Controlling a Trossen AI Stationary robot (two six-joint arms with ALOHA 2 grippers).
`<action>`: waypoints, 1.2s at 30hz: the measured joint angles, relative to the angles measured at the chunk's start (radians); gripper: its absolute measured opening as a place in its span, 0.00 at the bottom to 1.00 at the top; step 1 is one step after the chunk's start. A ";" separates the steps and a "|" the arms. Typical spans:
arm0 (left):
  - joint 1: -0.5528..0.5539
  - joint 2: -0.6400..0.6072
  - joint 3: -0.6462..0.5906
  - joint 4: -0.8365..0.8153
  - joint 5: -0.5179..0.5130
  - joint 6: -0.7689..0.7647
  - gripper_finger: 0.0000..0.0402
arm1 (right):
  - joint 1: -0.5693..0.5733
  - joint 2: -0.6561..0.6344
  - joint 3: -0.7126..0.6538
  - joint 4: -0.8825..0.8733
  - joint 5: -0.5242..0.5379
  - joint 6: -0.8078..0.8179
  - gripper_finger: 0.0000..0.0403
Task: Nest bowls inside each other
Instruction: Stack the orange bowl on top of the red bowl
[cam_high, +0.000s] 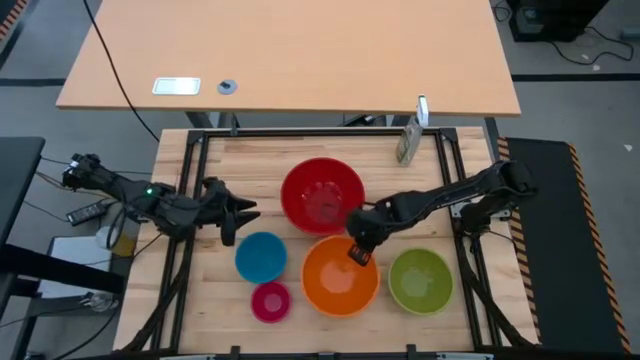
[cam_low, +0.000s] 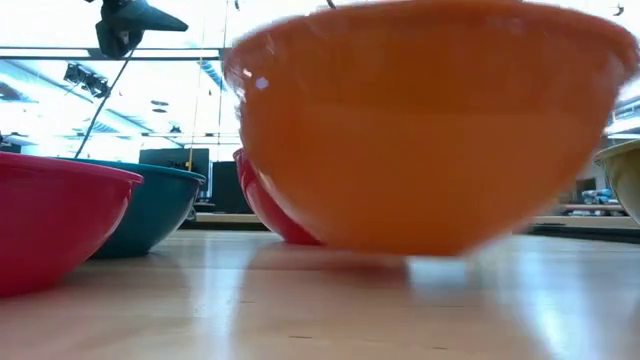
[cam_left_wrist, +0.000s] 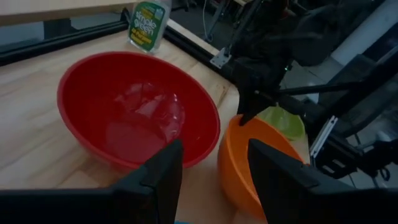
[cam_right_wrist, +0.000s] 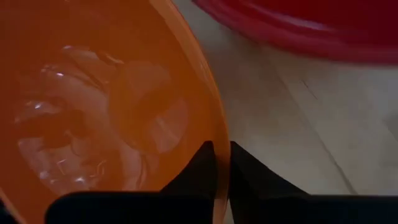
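Observation:
Five bowls sit on the wooden table: red (cam_high: 322, 195) at the far middle, orange (cam_high: 340, 278) in front of it, green (cam_high: 420, 282) to the right, blue (cam_high: 261, 257) and pink (cam_high: 270, 301) to the left. My right gripper (cam_high: 357, 252) is shut on the orange bowl's far rim, beside the red bowl. My left gripper (cam_high: 240, 215) hovers open left of the red bowl (cam_left_wrist: 137, 118), above the blue bowl's far side, with nothing between its fingers (cam_left_wrist: 168, 180). My right gripper pinches the orange bowl's rim (cam_right_wrist: 217, 127) on its far side, next to the red bowl, one finger inside the bowl and one outside. The fingers come steeply from above, slanting in from the right. Whether the bowl's bottom (cam_low: 400, 245) still touches the table cannot be told.
A bottle with a green label (cam_high: 408, 140) stands at the table's far edge, right of the middle. Dark frame rails (cam_high: 190, 200) run along the table's left, right and far sides. Bare wood lies between the red bowl and the left rail.

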 joint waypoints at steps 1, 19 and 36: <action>0.000 -0.003 0.000 0.000 0.000 0.000 0.46 | -0.006 -0.010 0.000 0.016 -0.013 0.000 0.06; 0.007 -0.025 0.001 0.081 0.008 0.002 0.46 | -0.357 -0.168 0.039 0.038 0.024 -0.017 0.09; 0.065 -0.024 0.001 -0.155 0.099 -0.131 0.47 | -0.584 -0.035 0.040 0.017 -0.065 -0.231 0.32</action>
